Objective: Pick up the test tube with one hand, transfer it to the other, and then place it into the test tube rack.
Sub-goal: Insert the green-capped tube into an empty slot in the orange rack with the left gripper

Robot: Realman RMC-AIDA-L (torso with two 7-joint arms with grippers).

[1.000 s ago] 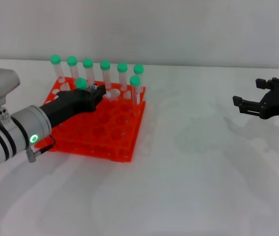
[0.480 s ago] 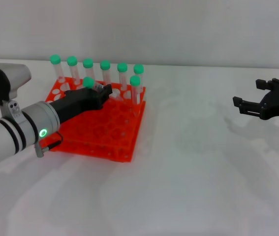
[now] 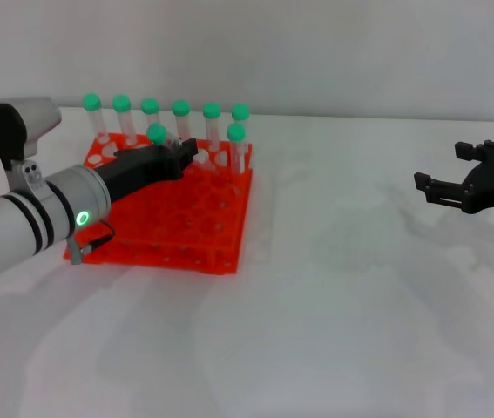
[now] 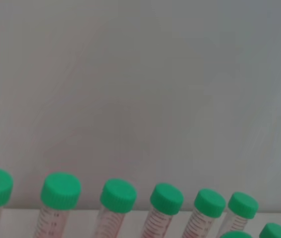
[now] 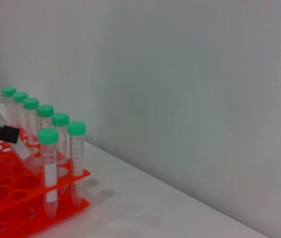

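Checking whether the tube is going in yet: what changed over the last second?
The left gripper, shut on the test tube, carried it slightly rightward over the test tube rack; the rack looks nudged a little to the left. The seven racked tubes stay upright, and the right gripper stays parked far right.

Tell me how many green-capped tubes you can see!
8. Six stand along the test tube rack's far row, one stands just in front at its right end, and the left gripper holds one tilted over the rack.

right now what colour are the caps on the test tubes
Green, on every tube cap, above the orange-red rack. It shows best in the left wrist view.
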